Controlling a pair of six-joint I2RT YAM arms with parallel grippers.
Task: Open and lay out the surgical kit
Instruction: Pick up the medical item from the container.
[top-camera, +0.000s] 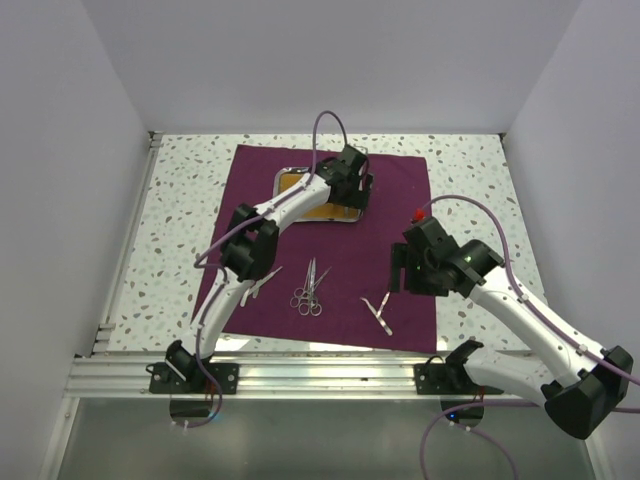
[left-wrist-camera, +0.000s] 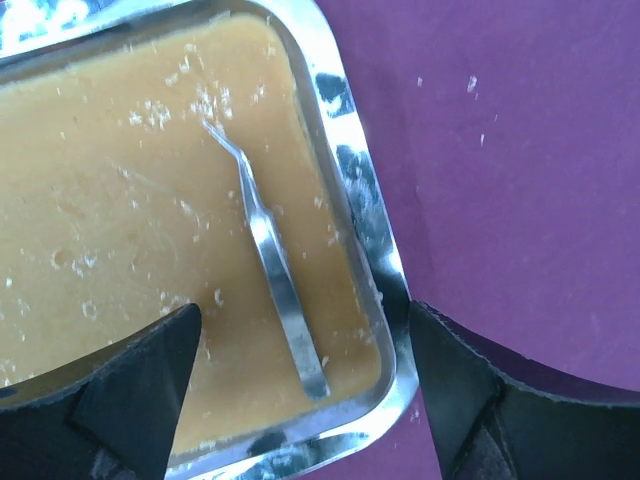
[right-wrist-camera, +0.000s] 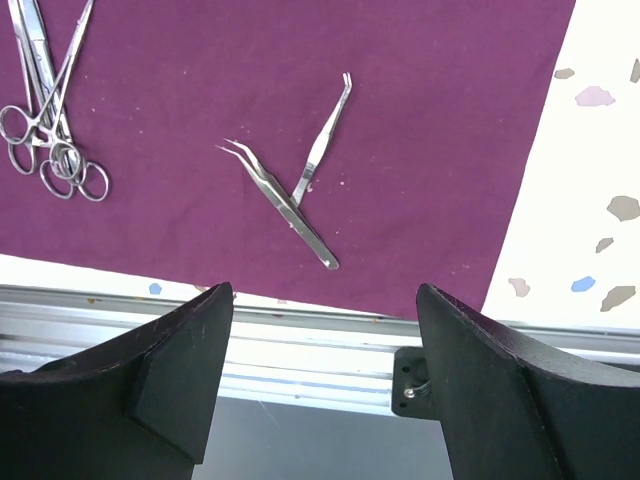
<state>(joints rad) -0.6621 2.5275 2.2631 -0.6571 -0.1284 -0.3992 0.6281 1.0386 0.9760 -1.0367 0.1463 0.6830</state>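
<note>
The maroon cloth lies spread flat on the table. The steel tray, amber inside, sits on its far middle. My left gripper hovers over the tray's right end, open and empty. In the left wrist view its fingers straddle the tray's corner, with one pair of bent-tip tweezers lying inside. Scissors and forceps lie side by side on the cloth's near middle. Two crossed tweezers lie to their right. My right gripper is open and empty above the cloth's near right edge.
A slim silver tool lies beside the left arm on the cloth. The aluminium rail runs along the near table edge. White walls enclose the speckled tabletop on three sides.
</note>
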